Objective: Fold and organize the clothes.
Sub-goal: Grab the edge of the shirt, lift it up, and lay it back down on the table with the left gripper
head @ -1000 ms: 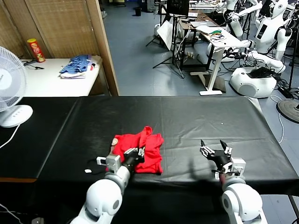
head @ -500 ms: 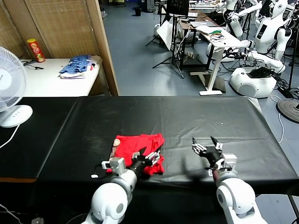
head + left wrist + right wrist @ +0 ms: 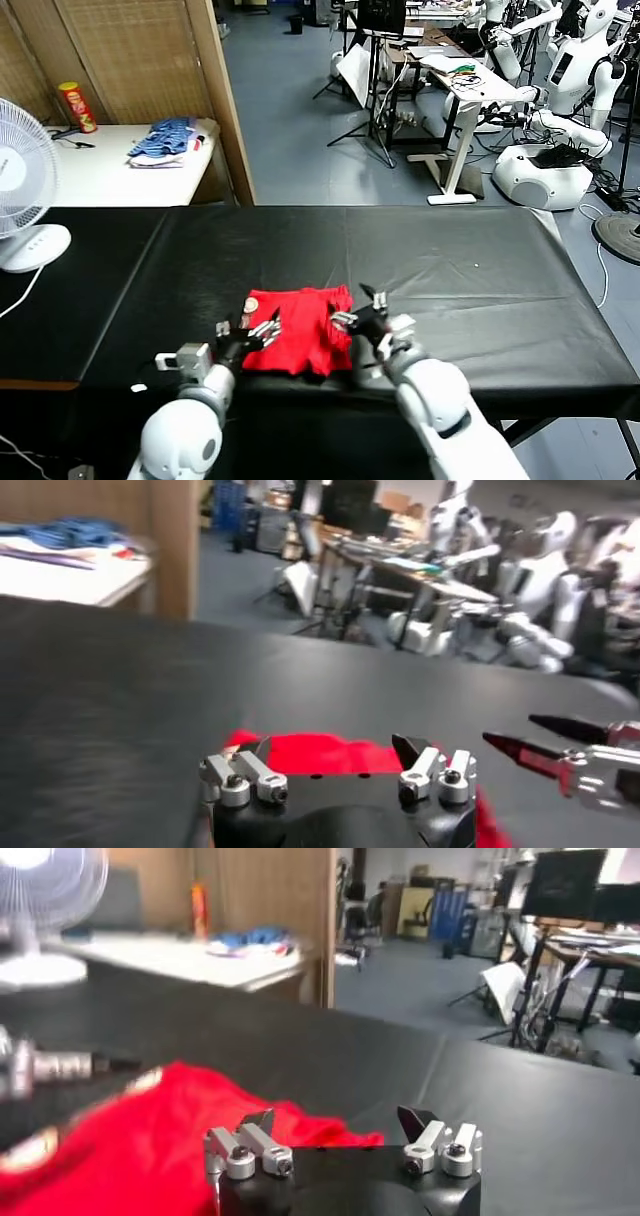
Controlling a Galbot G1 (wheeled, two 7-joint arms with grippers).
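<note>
On black table [image 3: 450,260], near front edge: one red T-shirt [image 3: 300,328], folded into rough rectangle, lying flat between both grippers. Soft, light cotton, limp, no stiffness; layers likely slide apart if lifted from one point. Best hold: pinch through all layers at opposite side edges or corners, both arms together. Left gripper [image 3: 250,334] at shirt's left edge, jaws spread, holding nothing. Right gripper [image 3: 360,312] at right edge, jaws spread, holding nothing. Count: one shirt, two grippers.
</note>
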